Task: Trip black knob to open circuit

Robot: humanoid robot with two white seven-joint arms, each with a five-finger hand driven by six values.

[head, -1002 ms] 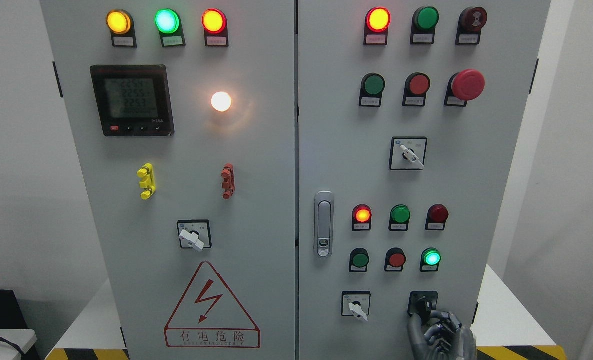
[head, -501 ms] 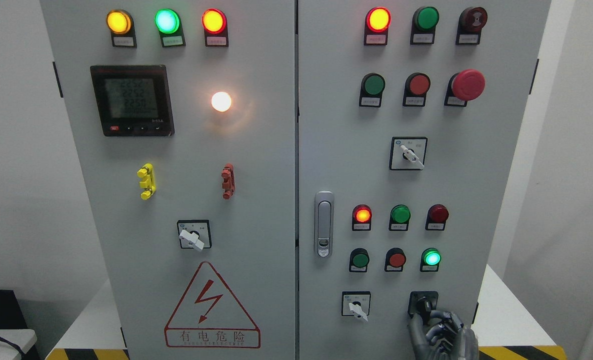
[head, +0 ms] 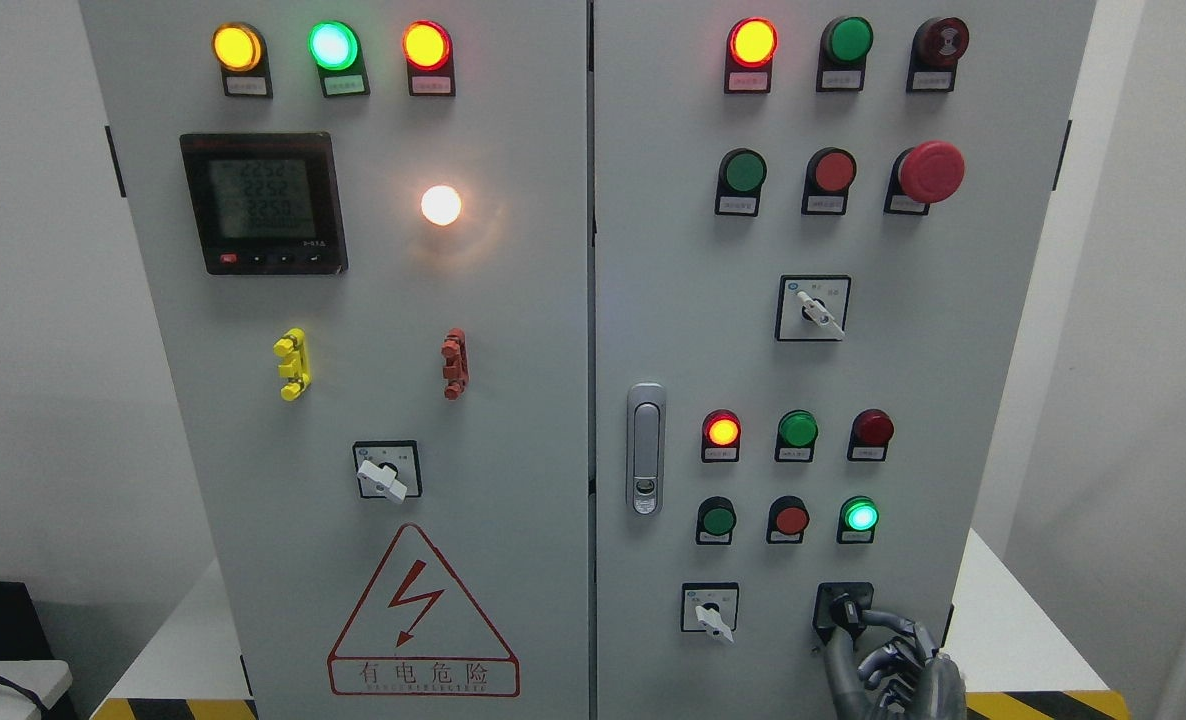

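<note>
Gripping the black knob (head: 843, 608) at the cabinet's (head: 513, 420) lower right corner, the right hand (head: 893, 665) has its fingers (head: 888, 620) curled onto the knob from below and from the right. Just left of the fingers sits a white selector (head: 710, 610), its small labels too fine to read. Above the fingers a lit green lamp (head: 860, 516) glows beside a red button (head: 791, 519) and a green button (head: 718, 520). Far left of the fingers, a red warning triangle (head: 423, 612) with a lightning bolt reads 有电危险. Higher up, the meter (head: 263, 202) shows three rows of digits, too blurred to read surely.
</note>
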